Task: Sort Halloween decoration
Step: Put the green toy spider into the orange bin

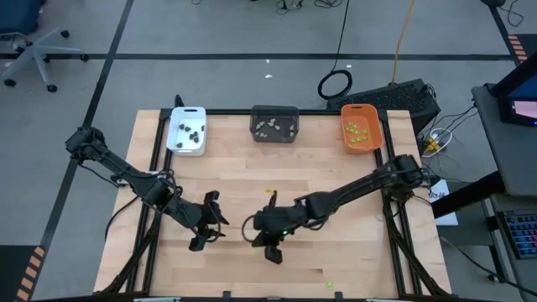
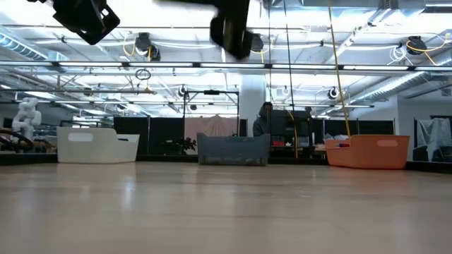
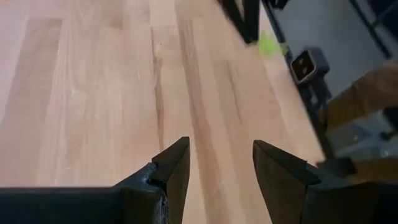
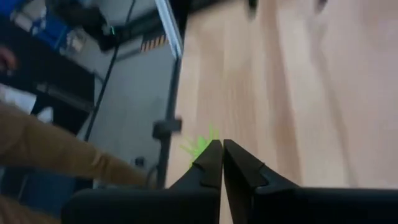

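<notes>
My left gripper (image 1: 210,223) (image 3: 221,155) is open above bare wood left of the table's middle. My right gripper (image 1: 272,250) (image 4: 222,144) is shut and hangs beside it, nearer the near edge. Both are raised well off the table in the low view. One lime green piece (image 1: 270,193) lies on the wood just beyond the right gripper. Another lime green piece (image 1: 331,285) (image 3: 268,45) (image 4: 198,144) lies by the near edge; in the right wrist view it shows past the fingertips, partly hidden by one finger. Dark pieces (image 1: 193,130) lie in the white tray.
Three trays stand along the far edge: a white tray (image 1: 174,134) (image 2: 99,147), a dark grey tray (image 1: 275,111) (image 2: 233,149) with pale pieces, and an orange tray (image 1: 375,134) (image 2: 367,151) with green pieces. A person's brown-clad leg (image 4: 43,149) is beyond the near edge.
</notes>
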You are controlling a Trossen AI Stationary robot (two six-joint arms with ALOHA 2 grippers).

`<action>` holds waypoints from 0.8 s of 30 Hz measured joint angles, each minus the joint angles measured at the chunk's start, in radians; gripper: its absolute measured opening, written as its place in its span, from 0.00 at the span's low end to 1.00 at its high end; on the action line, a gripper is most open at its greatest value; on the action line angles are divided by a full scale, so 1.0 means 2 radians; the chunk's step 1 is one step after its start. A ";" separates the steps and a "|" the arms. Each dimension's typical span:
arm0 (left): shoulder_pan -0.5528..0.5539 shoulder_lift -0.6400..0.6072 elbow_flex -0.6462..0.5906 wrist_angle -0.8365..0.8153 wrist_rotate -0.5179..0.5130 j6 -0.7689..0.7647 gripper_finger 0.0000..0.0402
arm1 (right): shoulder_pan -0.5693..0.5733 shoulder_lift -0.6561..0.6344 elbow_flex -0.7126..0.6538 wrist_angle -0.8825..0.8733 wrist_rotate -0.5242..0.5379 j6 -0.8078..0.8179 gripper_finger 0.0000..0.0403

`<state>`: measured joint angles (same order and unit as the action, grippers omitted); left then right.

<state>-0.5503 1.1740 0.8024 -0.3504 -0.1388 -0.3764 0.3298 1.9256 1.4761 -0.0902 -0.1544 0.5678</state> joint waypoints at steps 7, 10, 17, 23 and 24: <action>0.000 -0.008 0.000 0.093 -0.015 -0.044 0.43 | -0.010 -0.092 0.000 -0.059 0.104 -0.038 0.00; 0.000 -0.008 0.000 0.132 -0.042 -0.044 0.43 | -0.019 -0.130 0.000 -0.070 0.137 -0.056 0.00; 0.013 -0.008 0.000 0.197 -0.087 -0.044 0.43 | -0.035 -0.213 0.000 -0.098 0.220 -0.153 0.00; 0.032 -0.008 0.000 0.236 -0.087 -0.029 0.43 | -0.054 -0.272 0.001 -0.108 0.234 -0.232 0.00; 0.036 -0.008 0.000 0.242 -0.087 -0.018 0.43 | -0.057 -0.280 0.001 -0.109 0.234 -0.240 0.00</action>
<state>-0.4789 1.1584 0.8024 0.1346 -0.3134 -0.4123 0.2155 1.3656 1.4773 -0.3084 0.3138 0.0871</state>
